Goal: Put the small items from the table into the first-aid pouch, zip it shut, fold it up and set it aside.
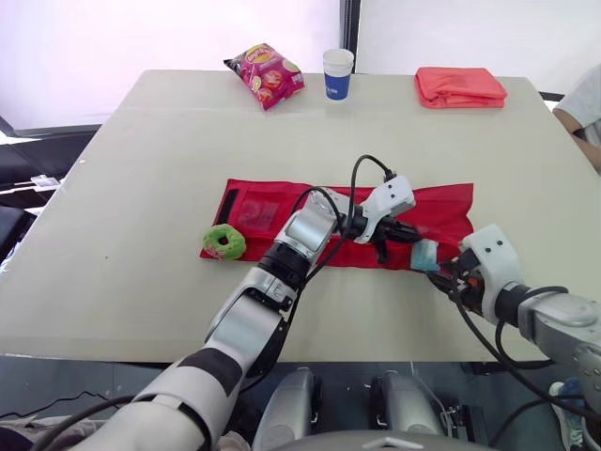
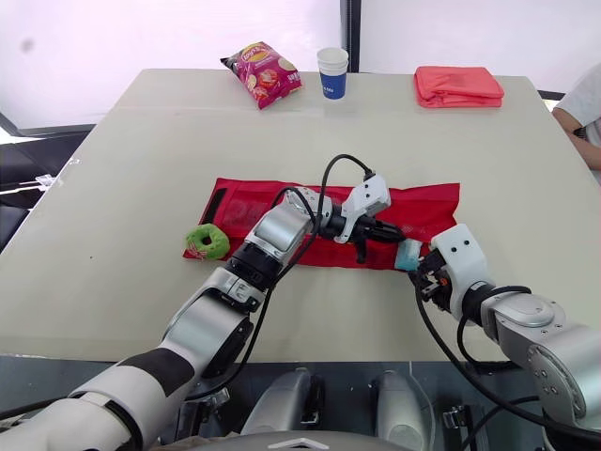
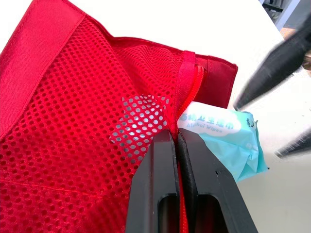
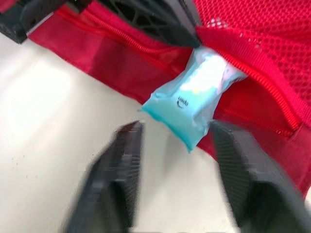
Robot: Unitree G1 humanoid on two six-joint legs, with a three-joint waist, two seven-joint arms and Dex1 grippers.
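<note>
Though half in pouch, one packet

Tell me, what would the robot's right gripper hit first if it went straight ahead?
Most likely the light-blue plastic wipes packet sticking out of the red mesh pouch; the open right gripper points right at it.

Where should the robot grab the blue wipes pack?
Probably by the free end of the wipes pack, which sticks out of the pocket of the pouch toward the robot. Come from that near side, with the right tool open across its width; the far end is already under the mesh.
</note>
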